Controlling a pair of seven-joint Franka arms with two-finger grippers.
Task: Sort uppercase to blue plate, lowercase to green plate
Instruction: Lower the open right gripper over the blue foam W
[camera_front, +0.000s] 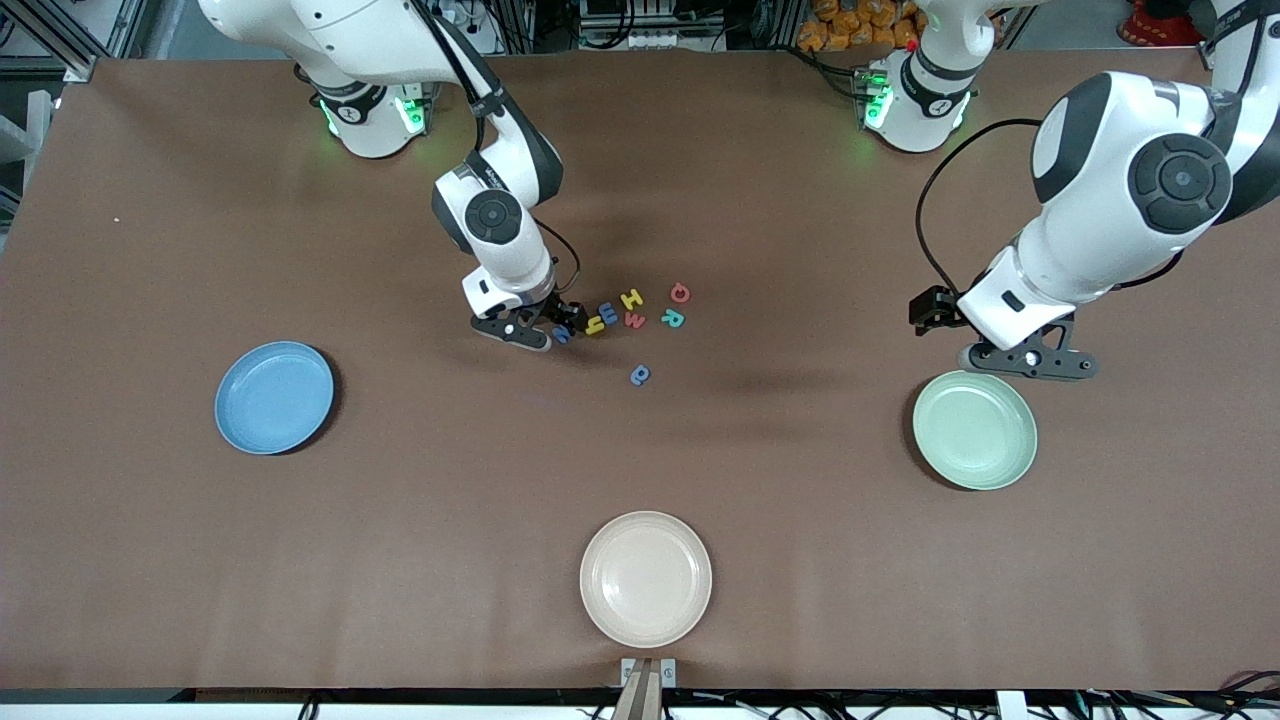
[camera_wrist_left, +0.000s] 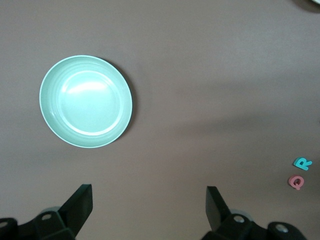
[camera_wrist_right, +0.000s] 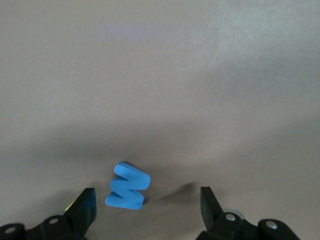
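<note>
Blue W (camera_wrist_right: 127, 186) between open right claw (camera_wrist_right: 145, 212) fingers — untouched

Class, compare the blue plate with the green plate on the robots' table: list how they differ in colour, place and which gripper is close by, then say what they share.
The blue plate is sky blue; the green plate is pale mint. The blue plate lies toward the right arm's end of the table, the green plate toward the left arm's end. The open left gripper hangs at the green plate's rim; the open right gripper is down by the letters, apart from the blue plate. Both are round, shallow and hold no letters.
</note>
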